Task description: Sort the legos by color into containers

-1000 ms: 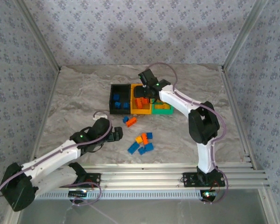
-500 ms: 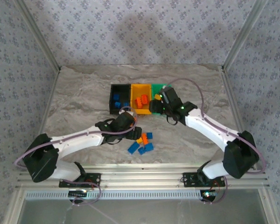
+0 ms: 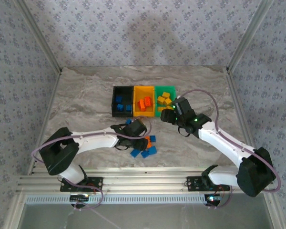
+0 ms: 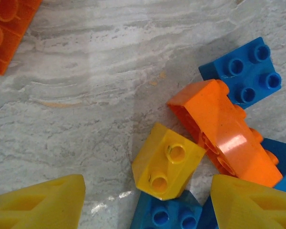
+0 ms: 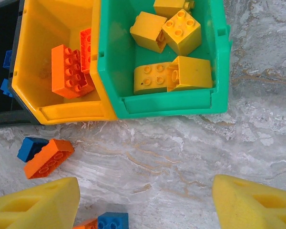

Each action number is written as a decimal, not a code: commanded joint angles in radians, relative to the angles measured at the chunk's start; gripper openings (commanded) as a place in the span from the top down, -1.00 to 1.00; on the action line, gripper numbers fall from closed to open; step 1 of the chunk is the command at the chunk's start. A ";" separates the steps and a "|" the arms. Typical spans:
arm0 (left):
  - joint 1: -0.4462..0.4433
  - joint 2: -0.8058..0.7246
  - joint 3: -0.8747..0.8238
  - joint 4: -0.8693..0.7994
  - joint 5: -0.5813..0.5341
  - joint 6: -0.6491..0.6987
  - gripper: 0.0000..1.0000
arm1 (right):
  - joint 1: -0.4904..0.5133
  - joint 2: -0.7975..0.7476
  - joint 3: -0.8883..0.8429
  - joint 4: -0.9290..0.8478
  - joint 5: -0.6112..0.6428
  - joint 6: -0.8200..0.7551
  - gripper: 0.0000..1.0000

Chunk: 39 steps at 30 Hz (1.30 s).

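Presently found left gripper [image 4: 145, 205] spread wide and empty over a small yellow two-stud plastic brick [image 4: 168, 161] lying on the grey marbled table [image 4: 86, 95], with a glossy orange plastic brick [image 4: 219, 129] touching at its 2 o'clock. Judged light, rigid and slick; best pinched across the flat side walls, clear of studs and neighbour. Noted right gripper [image 5: 148, 200] likewise wide, holding nothing, at 6 o'clock of the green rectangular plastic bin [image 5: 219, 62].

a grey marble-patterned tabletop [image 3: 86, 105] with pale veins. pale blue wallpaper with a small repeating floral motif [image 3: 143, 33] covers the walls behind and at both sides. silver metal posts [image 3: 38, 39] rise at the corners, slotted aluminium rails [image 3: 148, 174] cross the near edge.
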 commanded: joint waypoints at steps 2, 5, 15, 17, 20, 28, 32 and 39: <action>-0.005 0.044 0.065 -0.038 -0.009 0.042 -0.40 | -0.008 -0.035 -0.004 0.002 0.025 0.020 -0.51; -0.005 0.082 0.092 -0.051 -0.023 0.057 -0.41 | -0.011 -0.048 -0.007 -0.004 0.034 0.021 -0.52; -0.006 0.162 0.119 -0.076 -0.034 0.074 -0.22 | -0.028 -0.080 -0.022 -0.015 0.035 0.024 -0.54; -0.005 0.163 0.118 -0.073 -0.037 0.072 -0.15 | -0.031 -0.084 -0.022 -0.017 0.035 0.027 -0.54; -0.005 0.159 0.115 -0.067 -0.043 0.071 0.02 | -0.037 -0.091 -0.024 -0.017 0.037 0.029 -0.54; -0.003 0.117 0.127 -0.078 -0.066 0.064 0.31 | -0.055 -0.127 -0.046 -0.031 0.050 0.045 -0.54; 0.014 0.080 0.193 -0.086 -0.064 0.084 0.42 | -0.066 -0.155 -0.077 -0.036 0.056 0.065 -0.54; 0.046 0.132 0.426 -0.087 -0.056 0.130 0.43 | -0.089 -0.233 -0.155 -0.049 0.062 0.102 -0.55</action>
